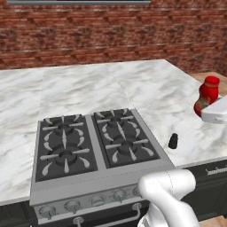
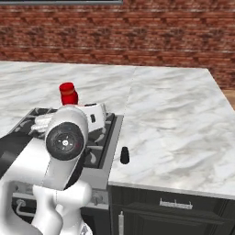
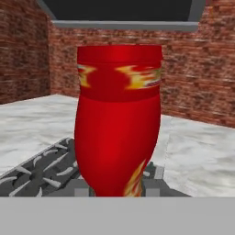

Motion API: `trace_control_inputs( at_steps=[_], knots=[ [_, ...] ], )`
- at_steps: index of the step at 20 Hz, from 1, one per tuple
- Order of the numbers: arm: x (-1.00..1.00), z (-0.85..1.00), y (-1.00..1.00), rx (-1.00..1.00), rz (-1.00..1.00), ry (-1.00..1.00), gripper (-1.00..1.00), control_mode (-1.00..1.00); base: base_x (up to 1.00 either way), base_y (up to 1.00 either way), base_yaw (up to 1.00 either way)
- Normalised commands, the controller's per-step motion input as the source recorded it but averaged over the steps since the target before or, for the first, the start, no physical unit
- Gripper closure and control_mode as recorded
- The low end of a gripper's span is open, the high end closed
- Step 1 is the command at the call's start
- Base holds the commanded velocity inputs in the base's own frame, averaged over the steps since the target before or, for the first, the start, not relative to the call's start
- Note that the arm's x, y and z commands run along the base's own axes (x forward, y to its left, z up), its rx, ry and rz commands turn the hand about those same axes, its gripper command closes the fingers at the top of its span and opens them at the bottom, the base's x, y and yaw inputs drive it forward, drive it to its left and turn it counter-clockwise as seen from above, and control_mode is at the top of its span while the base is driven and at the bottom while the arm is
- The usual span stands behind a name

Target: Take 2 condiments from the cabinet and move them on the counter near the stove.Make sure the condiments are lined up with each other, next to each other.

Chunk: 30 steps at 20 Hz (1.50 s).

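White rounded arm (image 2: 59,179), dark round joint cap

A red-brown brick wall (image 1: 111,40) runs behind everything, its mortar lines pale. At the top a dark panel with a grey lower edge (image 3: 124,18) hangs in front of the bricks. To the far right, a patch of tan wooden floor (image 2: 229,98) shows.
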Motion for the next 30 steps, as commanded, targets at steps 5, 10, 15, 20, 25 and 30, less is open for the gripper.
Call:
trace_control_inputs(
  at_steps=[5, 10, 15, 20, 25, 30],
  knots=[
    [0.25, -0.59, -0.71, 0.00, 0.18, 0.17, 1.00, -1.00, 0.00, 0.00, 0.00],
    [0.28, -0.51, -0.59, 0.00, 0.19, 0.07, 1.00, -1.00, 0.00, 0.00, 0.00],
    [0.22, -0.46, -0.41, 0.00, 0.06, 0.00, 1.00, -1.00, 0.00, 0.00, 0.00],
    [0.24, -0.53, -0.14, 0.00, 0.00, -0.03, 1.00, -1.00, 0.00, 0.00, 0.00],
    [0.22, -0.51, -0.03, 0.00, 0.01, -0.02, 1.00, -1.00, 0.00, 0.00, 0.00],
    [0.16, -0.25, -0.07, 0.00, 0.00, 0.05, 1.00, -1.00, 0.00, 0.00, 0.00]
  ],
)
